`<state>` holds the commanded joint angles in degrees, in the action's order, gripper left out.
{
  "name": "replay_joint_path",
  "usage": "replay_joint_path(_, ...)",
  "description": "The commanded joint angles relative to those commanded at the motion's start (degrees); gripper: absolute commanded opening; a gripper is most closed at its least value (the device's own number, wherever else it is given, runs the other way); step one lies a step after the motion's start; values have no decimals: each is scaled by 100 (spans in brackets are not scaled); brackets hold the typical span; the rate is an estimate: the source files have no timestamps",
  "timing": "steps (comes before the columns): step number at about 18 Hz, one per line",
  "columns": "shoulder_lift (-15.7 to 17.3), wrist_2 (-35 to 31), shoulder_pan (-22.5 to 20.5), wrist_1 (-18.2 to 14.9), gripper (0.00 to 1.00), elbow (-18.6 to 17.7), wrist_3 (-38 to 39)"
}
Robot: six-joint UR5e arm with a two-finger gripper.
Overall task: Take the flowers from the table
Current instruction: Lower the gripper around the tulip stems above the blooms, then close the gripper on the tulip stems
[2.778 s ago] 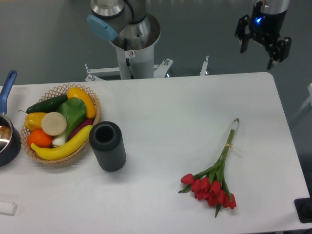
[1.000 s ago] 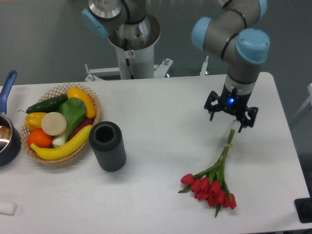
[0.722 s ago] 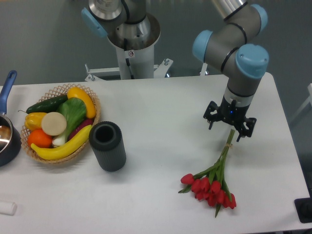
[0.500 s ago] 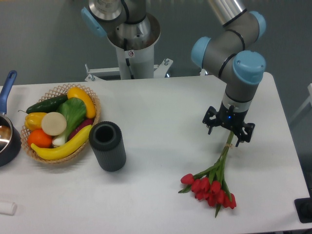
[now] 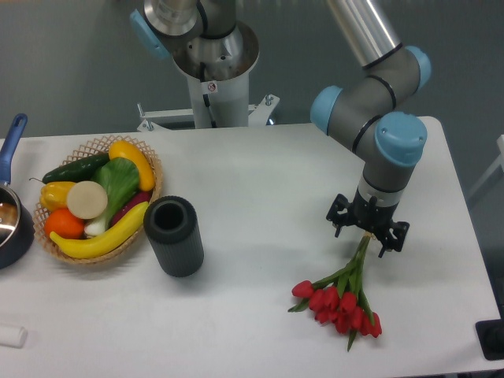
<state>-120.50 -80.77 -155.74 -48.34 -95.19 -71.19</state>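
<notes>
The flowers (image 5: 340,300), a bunch of red tulips with thin green stems, lie on the white table (image 5: 268,165) at the front right, blooms toward the front edge. My gripper (image 5: 367,231) points straight down over the upper part of the stems, hiding the stem ends. Its fingers (image 5: 339,217) are spread, one on each side of the stems, open and low above the tabletop. The flowers lie flat on the table.
A dark ribbed cylinder vase (image 5: 174,235) stands left of centre. A wicker basket of vegetables (image 5: 100,197) is at the left, a blue-handled pan (image 5: 11,213) at the left edge. A small white object (image 5: 11,336) lies front left. The robot base (image 5: 214,67) stands behind the table.
My gripper has come from high at the back right down toward the table and moved forward along the stems. The flowers have not moved.
</notes>
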Motion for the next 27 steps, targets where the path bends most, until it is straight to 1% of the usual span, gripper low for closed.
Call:
replay_joint_path(3,-88,0,0,0,100,35,-35)
replay_joint_path(5,-202,-17,18,9,100,131,17)
replay_joint_path(8,-194,-18,27,26,100,123,-18)
replay_joint_path(14,-220,-167,27,35,89,132,-18)
replay_joint_path(20,-220,-202,27,35,85,132,-27)
replay_joint_path(21,-220,-211,27,35,81,123,-18)
replay_joint_path(23,-220,-211,27,35,69,123,-9)
replay_joint_path(24,-220,-211,27,35,66,123,0)
replay_joint_path(25,-220,-211,27,44,66,123,0)
replay_joint_path(27,-220,-211,53,35,62,132,17)
